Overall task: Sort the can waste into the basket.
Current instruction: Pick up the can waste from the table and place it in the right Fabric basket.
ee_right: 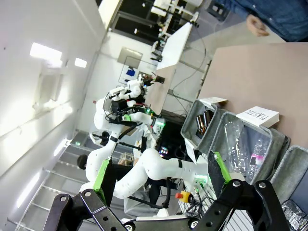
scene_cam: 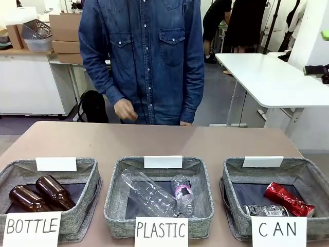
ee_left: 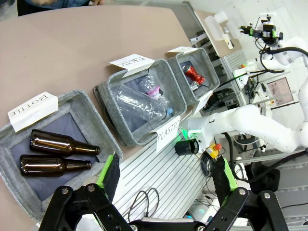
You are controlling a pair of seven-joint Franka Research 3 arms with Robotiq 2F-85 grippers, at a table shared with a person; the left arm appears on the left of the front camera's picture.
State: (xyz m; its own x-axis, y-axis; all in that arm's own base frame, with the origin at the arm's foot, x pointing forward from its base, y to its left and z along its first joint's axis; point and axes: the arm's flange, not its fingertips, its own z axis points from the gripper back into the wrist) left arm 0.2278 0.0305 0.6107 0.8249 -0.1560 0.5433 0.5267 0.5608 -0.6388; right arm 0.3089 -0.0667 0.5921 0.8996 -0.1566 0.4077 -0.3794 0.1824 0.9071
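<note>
The grey basket with the "CAN" card stands at the table's near right. A dented red can and a dark can with silver ends lie inside it on the dark lining. In the left wrist view my left gripper hangs open and empty off the table's near edge, far from the basket, where the red can shows. My right gripper is also open and empty, well back from the table, with a corner of the basket at the right edge.
A "PLASTIC" bin with clear bottles sits at the middle and a "BOTTLE" bin with two brown bottles at the left. A person in a denim shirt stands at the far edge, hands off the table. The far half of the tabletop is bare.
</note>
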